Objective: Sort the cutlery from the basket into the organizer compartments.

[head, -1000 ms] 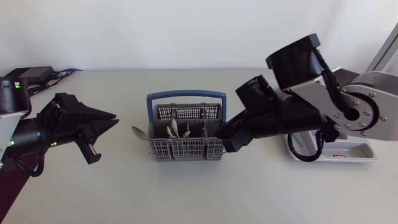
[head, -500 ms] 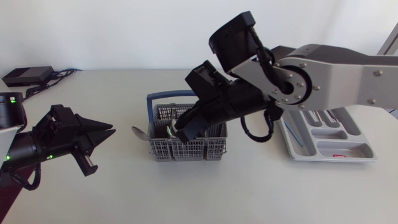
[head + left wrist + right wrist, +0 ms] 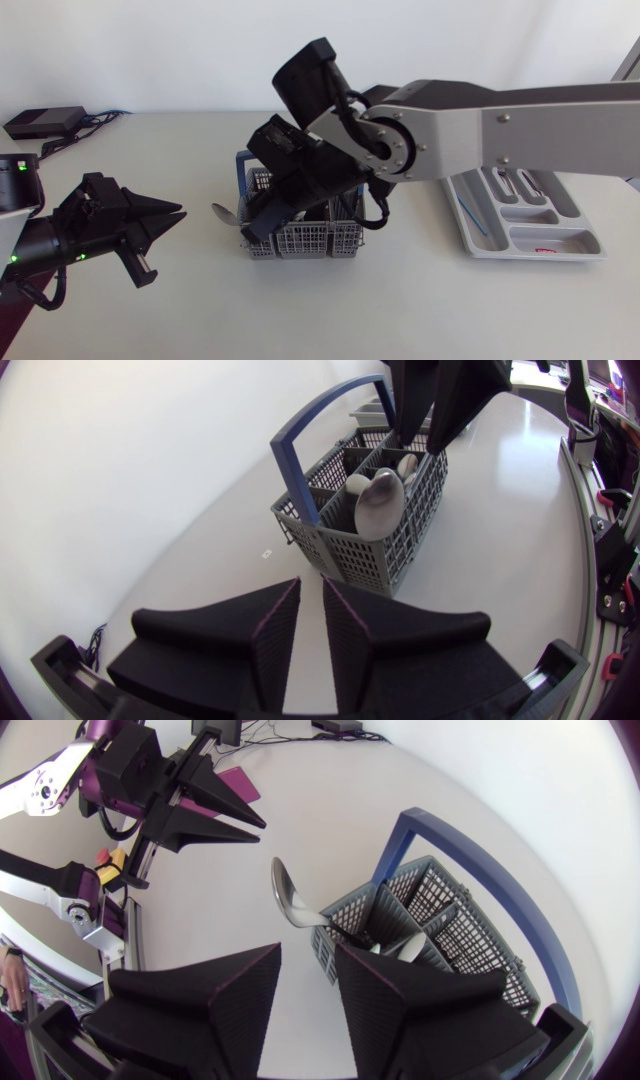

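A grey cutlery basket with a blue handle stands mid-table, holding spoons. One spoon pokes out of its left side. My right gripper hangs open over the basket's left end with nothing between its fingers. In the right wrist view the spoon lies just ahead of the right gripper, beside the basket. My left gripper hovers left of the basket, pointing at it, its fingers a narrow gap apart and empty. The left wrist view shows the left gripper, the basket and a spoon.
The grey organizer tray lies at the right, partly under my right arm, with some cutlery in its compartments. A black box with cables sits at the back left corner. My right arm spans the table above the basket.
My right arm has swung left from the organizer side across the basket, so its gripper now hangs over the basket's left end. The left arm has barely shifted.
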